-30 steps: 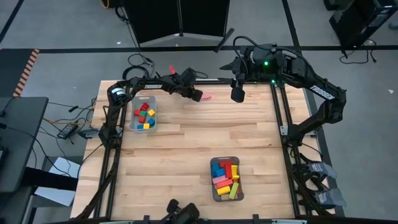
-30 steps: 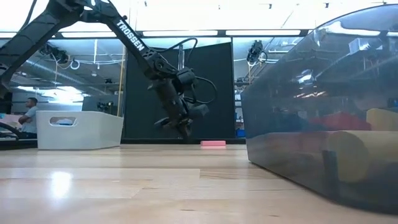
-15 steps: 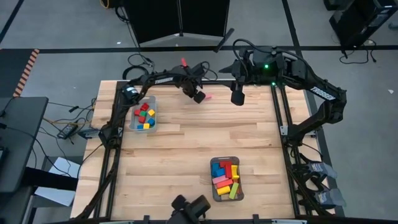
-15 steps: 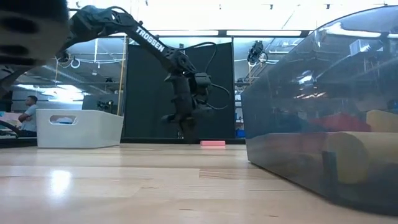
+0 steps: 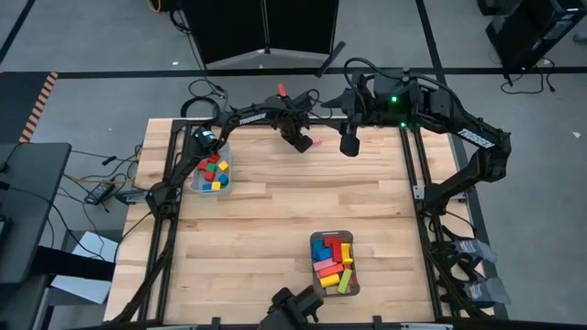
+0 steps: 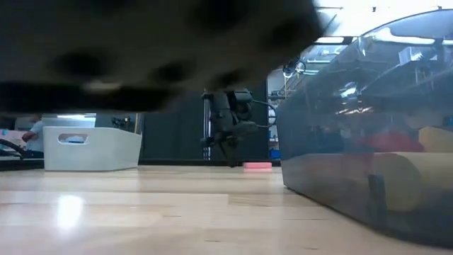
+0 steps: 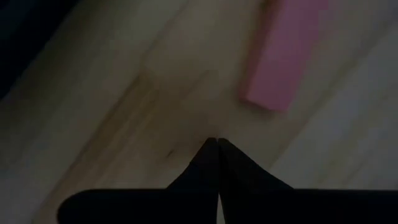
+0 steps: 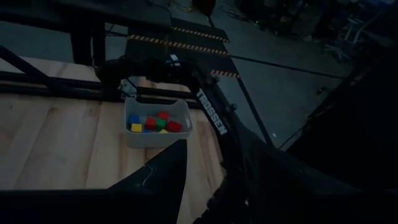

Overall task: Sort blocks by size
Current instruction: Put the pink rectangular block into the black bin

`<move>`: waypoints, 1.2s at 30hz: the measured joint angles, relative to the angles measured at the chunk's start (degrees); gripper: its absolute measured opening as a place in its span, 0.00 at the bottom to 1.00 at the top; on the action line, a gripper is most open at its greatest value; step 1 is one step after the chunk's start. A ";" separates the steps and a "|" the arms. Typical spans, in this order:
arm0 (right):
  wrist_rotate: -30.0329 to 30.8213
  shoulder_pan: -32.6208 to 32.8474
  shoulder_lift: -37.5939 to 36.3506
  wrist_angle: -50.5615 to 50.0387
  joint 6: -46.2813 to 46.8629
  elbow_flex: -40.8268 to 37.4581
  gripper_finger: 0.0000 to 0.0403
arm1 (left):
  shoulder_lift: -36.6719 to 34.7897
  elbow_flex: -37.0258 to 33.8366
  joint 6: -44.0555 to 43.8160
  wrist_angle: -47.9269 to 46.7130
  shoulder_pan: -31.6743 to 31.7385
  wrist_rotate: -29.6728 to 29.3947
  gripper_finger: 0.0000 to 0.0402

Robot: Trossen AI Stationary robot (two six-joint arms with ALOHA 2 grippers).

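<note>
Pink bar (image 7: pixel 287 53) on pale wood worktop (image 5: pixel 275 220); grey trays (image 5: pixel 332 266) hold red, yellow, blue, green, pink blocks (image 5: pixel 212 171)

Robotics lab; grey floor (image 5: pixel 83 46), black curtain (image 5: pixel 266 23), ceiling strip lights (image 6: pixel 340 40).

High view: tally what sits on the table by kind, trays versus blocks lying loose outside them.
Grey rectangular trays, each holding blocks: 2
Loose pink wooden bar on the bare wood: 1
Total: 3
</note>
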 joint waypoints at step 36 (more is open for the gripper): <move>7.68 -0.16 0.12 -5.20 1.34 -0.89 0.47 | -2.60 5.09 0.35 2.85 -0.06 6.86 0.00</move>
